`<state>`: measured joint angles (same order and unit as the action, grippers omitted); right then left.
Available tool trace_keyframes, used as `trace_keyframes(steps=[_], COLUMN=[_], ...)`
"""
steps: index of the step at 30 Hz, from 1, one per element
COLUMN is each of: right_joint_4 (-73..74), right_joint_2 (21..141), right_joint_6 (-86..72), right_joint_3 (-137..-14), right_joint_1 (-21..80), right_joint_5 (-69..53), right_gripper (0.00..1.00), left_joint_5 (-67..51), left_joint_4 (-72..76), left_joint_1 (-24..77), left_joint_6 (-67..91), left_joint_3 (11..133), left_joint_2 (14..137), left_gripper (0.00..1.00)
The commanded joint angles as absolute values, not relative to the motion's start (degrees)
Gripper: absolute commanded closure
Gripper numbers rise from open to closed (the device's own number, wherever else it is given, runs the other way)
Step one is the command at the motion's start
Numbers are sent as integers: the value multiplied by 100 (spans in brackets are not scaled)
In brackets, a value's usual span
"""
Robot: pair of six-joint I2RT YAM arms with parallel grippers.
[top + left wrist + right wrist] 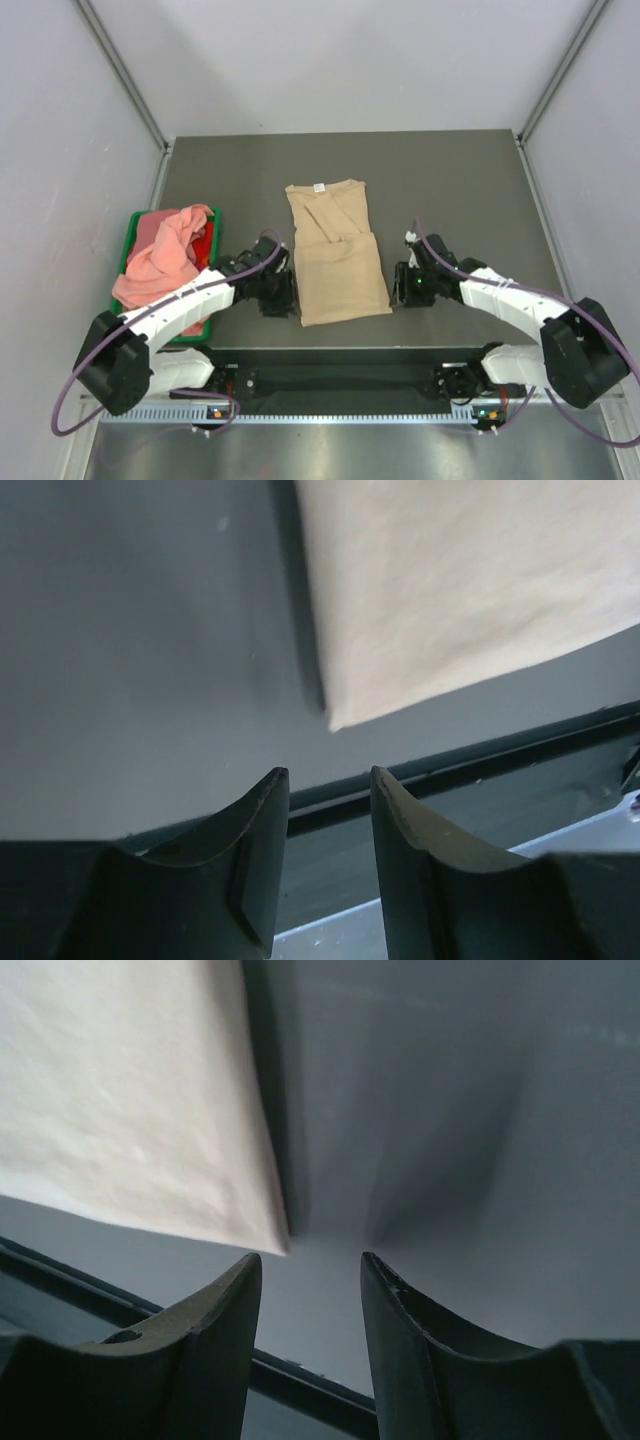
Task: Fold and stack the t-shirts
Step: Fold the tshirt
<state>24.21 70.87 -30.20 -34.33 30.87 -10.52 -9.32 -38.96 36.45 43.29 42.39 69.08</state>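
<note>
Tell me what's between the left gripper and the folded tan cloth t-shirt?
Just bare grey tabletop before the tan t-shirt; the left wrist view shows it.

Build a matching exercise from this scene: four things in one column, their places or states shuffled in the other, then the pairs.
Things:
1. tan t-shirt
2. pink t-shirts
3. green bin
4. left pincer

Places or states:
A. bunched in a heap
B. open and empty, beside the tan t-shirt
C. lying flat in the middle of the table
D. at the table's left edge, holding cloth

Pairs: 1-C, 2-A, 3-D, 4-B.
</note>
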Motion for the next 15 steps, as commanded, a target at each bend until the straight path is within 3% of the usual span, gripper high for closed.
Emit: trace_keyframes(steps=[1,15], right_joint_4=[2338,1556], right_joint_2=[6742,6908], right_joint_6=[-3217,-3392], right_joint_3=[-3156,-2637], right_joint_1=[3094,3138], right_joint_5=[-1151,-1521], right_gripper=[55,61], left_joint_5=[-1264,-1371], left_joint_4=[-3393,-2532], left_joint_1=[3753,4122], left_joint_6=[4877,5379], left_joint_3=[3912,3032], left_joint_2=[6540,7048], left_gripper=[56,55])
